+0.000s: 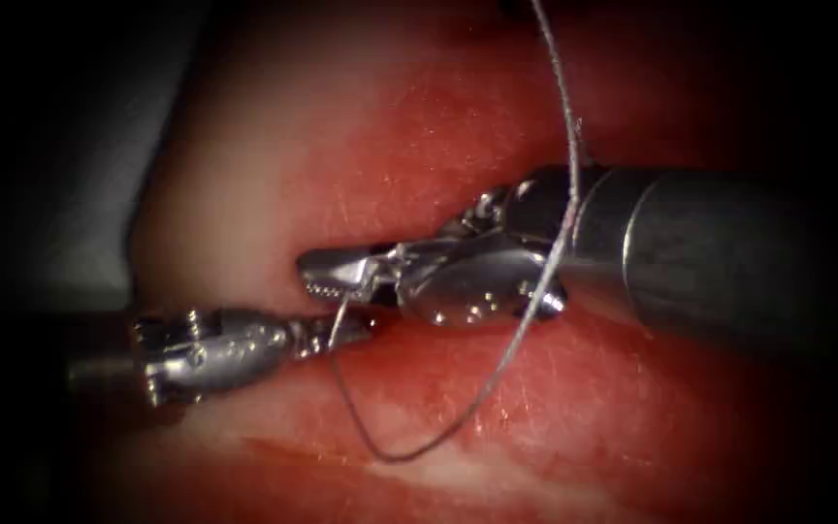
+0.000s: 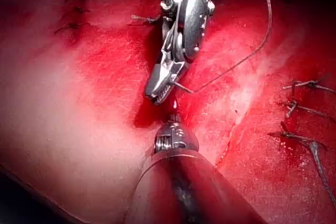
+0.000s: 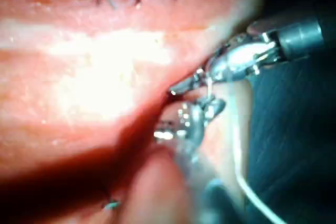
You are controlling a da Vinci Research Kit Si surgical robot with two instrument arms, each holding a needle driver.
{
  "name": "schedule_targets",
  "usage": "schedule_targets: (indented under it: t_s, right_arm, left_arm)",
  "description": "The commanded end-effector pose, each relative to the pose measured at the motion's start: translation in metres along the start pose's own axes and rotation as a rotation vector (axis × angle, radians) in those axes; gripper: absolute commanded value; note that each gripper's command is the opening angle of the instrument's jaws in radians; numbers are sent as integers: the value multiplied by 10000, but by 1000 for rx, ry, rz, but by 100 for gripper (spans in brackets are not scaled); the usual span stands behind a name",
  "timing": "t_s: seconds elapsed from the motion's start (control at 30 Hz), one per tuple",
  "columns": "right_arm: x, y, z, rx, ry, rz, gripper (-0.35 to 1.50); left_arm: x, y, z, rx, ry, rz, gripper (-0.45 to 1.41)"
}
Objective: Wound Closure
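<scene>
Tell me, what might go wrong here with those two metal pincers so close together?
1. The thin grey thread drapes across the wrist of the right arm's silver end effector; it could snag there.
2. That tip nearly meets the left arm's silver end effector over the red pork tissue; they might collide or nick it.
3. I cannot make out the needle or what the left arm holds, so a grip could slip unnoticed.
</scene>
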State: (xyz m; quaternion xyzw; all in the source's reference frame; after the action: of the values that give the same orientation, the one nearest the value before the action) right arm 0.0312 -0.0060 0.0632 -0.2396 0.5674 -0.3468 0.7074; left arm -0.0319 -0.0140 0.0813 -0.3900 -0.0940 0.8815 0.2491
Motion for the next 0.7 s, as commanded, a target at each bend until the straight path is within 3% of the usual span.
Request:
schedule_targets:
  t_s: [0.03, 0.47, 0.7]
  right_arm:
    - [-6, 5, 6, -15, -3, 0, -35]
    - [-19, 37, -1, -90, -11, 48, -35]
    - [-27, 28, 6, -117, 8, 156, -35]
  left_arm:
    - [-1, 2, 10, 1, 0, 0, -13]
    - [-1, 2, 10, 1, 0, 0, -13]
    - [-1, 2, 9, 0, 0, -1, -13]
